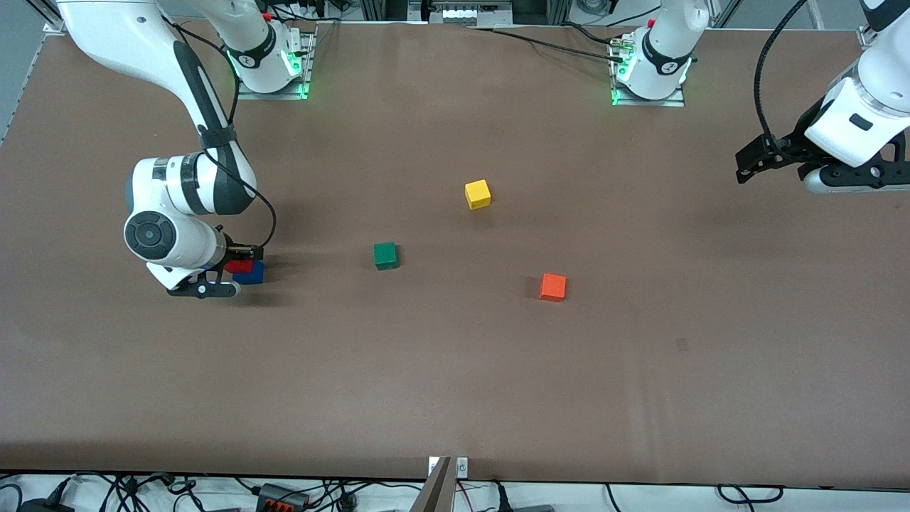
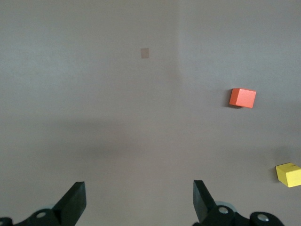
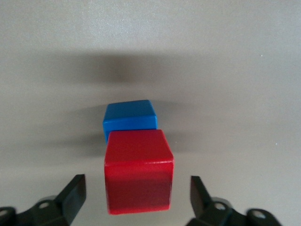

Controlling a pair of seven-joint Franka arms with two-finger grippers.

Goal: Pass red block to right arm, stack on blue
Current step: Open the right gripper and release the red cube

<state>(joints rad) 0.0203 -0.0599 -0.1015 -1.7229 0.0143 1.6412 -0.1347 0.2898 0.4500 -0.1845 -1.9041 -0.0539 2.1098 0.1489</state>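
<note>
- The red block [image 3: 138, 172] sat on the blue [image 3: 129, 116] cube, at the right arm's end of the tabletop [image 1: 455, 370]
- Right pincer [image 3: 138, 195] stood spread wide around the red block, fingers clear of it
- Left pincer [image 2: 139, 200] waited open and empty above its own end of the tabletop

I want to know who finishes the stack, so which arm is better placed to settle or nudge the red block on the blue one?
Right. The right gripper is open around the red block, which sits on the blue block. The left gripper waits open over bare table at the left arm's end.
</note>
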